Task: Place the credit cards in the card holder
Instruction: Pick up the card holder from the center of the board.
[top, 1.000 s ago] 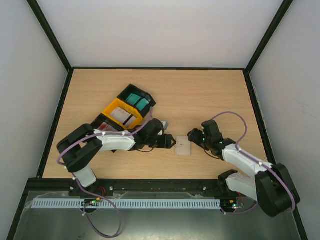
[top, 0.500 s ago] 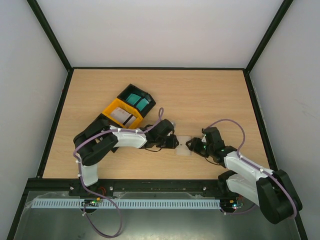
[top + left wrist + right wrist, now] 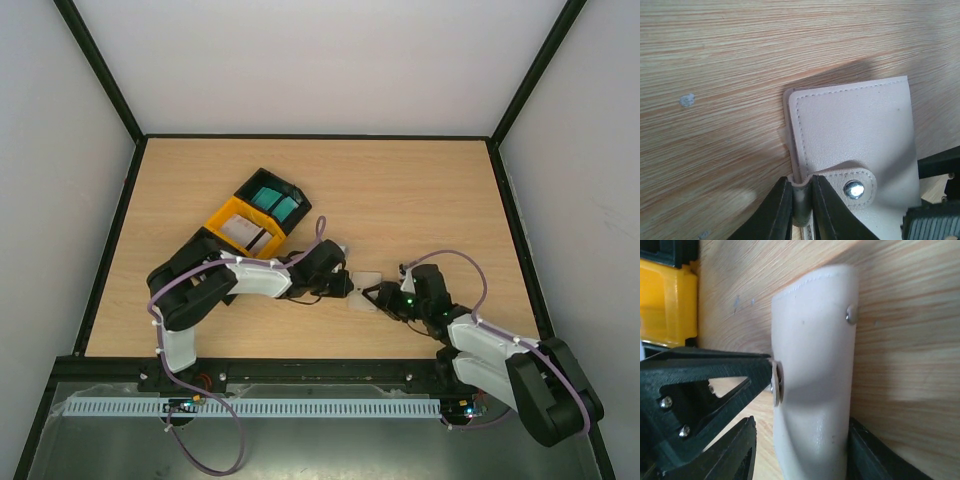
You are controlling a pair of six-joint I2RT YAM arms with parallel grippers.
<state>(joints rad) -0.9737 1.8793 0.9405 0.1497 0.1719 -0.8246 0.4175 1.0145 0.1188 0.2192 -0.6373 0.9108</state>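
Left of centre in the overhead view, teal credit cards (image 3: 273, 202) lay in a black bin (image 3: 262, 180), and a white credit card (image 3: 248, 234) lay in the yellow bin (image 3: 226, 215) touching it on the lower left. Just right of them, the left gripper (image 3: 349, 287) reached along the wooden table (image 3: 420, 190) to the left edge of the beige card holder (image 3: 366, 282), at the middle of the frame and well apart from the bins.

In the left wrist view that gripper (image 3: 801, 192) was closed, pinching the holder's (image 3: 855, 135) near edge between its two black fingers, just left of the metal snap (image 3: 854, 189) on the flap.

From the right, the right gripper (image 3: 380, 297) met the holder's other edge. Its wrist view showed the holder (image 3: 815, 370) bowed upward between parted jaws (image 3: 802, 450): the right-hand finger (image 3: 875, 457) lay against it, while a sliver of table showed beside the left-hand finger (image 3: 737, 452), so nothing was clamped.
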